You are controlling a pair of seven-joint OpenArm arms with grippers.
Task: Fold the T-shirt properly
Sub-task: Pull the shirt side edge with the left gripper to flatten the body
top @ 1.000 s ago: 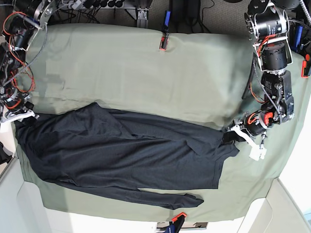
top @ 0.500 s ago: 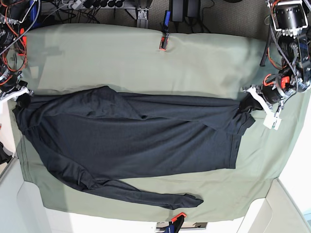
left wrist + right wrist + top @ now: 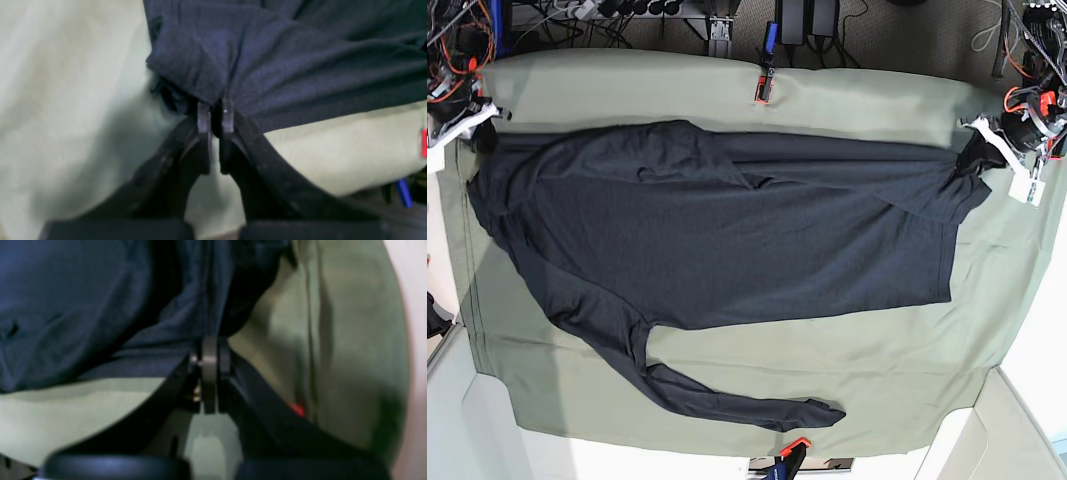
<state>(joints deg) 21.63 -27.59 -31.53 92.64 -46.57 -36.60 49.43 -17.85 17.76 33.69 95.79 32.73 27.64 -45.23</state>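
Dark T-shirt [image 3: 727,240] is held up over green sheet [image 3: 677,85]. Left gripper [image 3: 215,115] clenched on shirt's hem corner. Right gripper [image 3: 210,356] pinches its opposite corner, w/ one sleeve [image 3: 727,400] trailing below.

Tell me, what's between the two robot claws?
The T-shirt, as the base view shows. The right gripper and the left gripper each pinch one end of it, and it spans the green sheet between them.

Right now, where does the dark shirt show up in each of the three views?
Base: shirt spread across the middle, held at both far corners.
Left wrist: top right, pinched by the left gripper.
Right wrist: upper left, pinched by the right gripper.
Shared landmark: green sheet.
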